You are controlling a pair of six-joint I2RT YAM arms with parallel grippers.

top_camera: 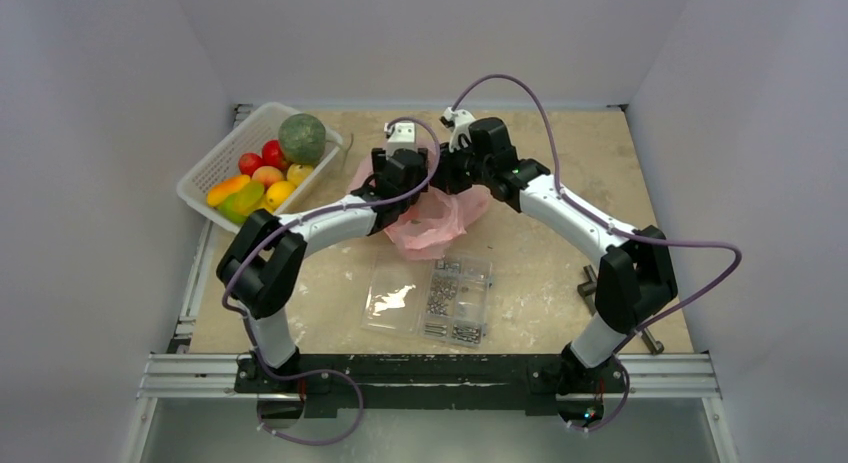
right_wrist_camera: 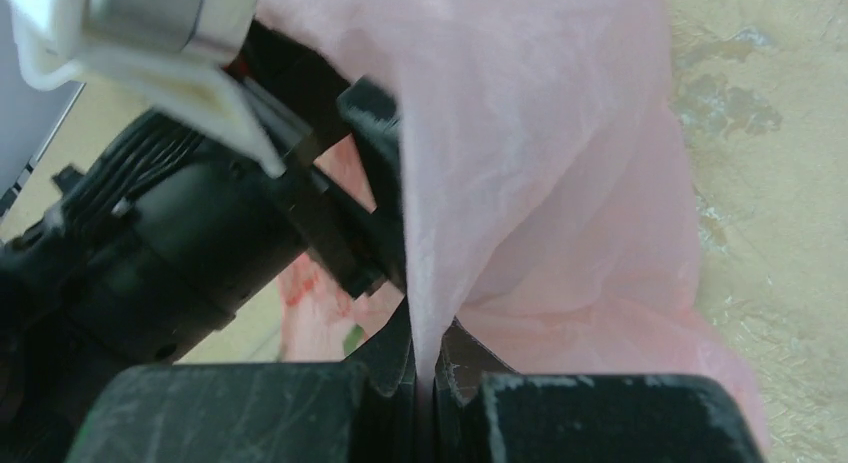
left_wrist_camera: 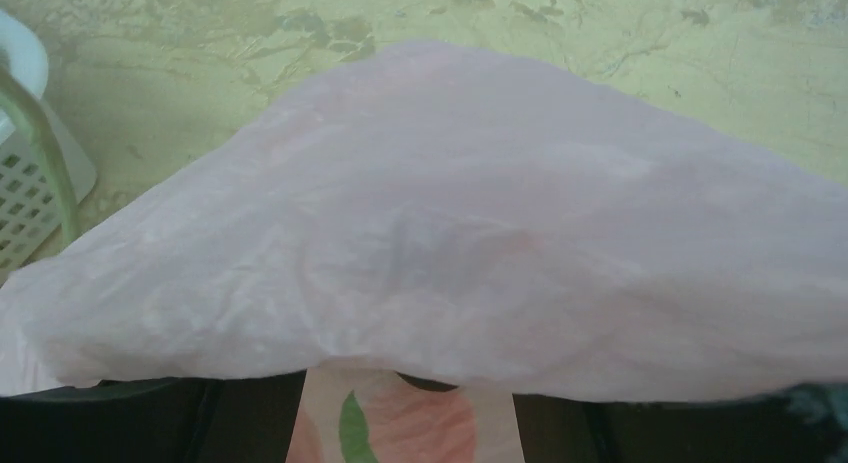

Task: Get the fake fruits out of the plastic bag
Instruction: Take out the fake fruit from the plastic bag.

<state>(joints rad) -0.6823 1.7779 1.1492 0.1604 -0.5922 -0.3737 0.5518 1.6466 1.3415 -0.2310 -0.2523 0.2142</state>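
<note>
A white lattice basket (top_camera: 222,155) sits far left on the scuffed desk (top_camera: 560,163), a clear screw case (top_camera: 460,300) near centre.

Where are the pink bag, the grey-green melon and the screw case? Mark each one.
pink bag (top_camera: 432,228), top external view, crumpled body below the grippers
grey-green melon (top_camera: 302,138), top external view, its rounded top
screw case (top_camera: 460,301), top external view, its clear lid

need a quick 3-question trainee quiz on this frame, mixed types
1. True or false: the right gripper is shut on the thin translucent pink plastic bag.
2. Where is the dull grey-green ball-shaped toy melon? A in the bag; B in the white plastic lattice basket; C in a gripper.
3. Fill in: the flat clear plastic case beside the bag holds small metal ___.
Key: 1 true; 2 B; 3 screws.
</note>
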